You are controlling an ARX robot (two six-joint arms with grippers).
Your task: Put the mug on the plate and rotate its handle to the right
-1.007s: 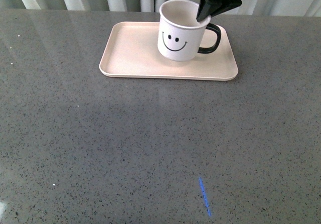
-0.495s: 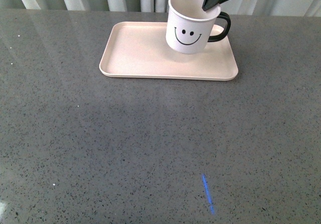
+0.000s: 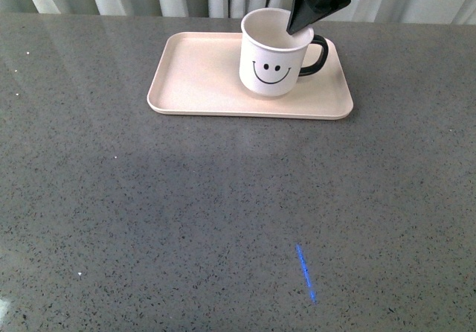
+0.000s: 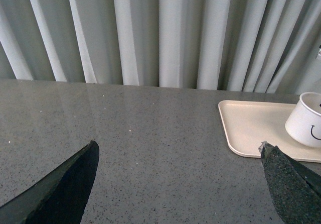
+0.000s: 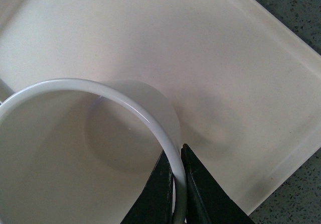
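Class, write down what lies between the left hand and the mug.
In the left wrist view, only bare grey table and a bare stretch of the plate lie between the open left hand and the mug.

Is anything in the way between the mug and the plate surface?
Nothing visible. The right gripper pinches the mug by its rim, the mug is over the plate, and the plate around it is bare.

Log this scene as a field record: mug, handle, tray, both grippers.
mug: white cylindrical smiley-face mug, upright, within the tray's right half
handle: glossy black loop handle, pointing right in front view
tray: pale pink-cream rectangular tray, on grey speckled table
right gripper: shut on the mug's rim
left gripper: open, empty, over the table
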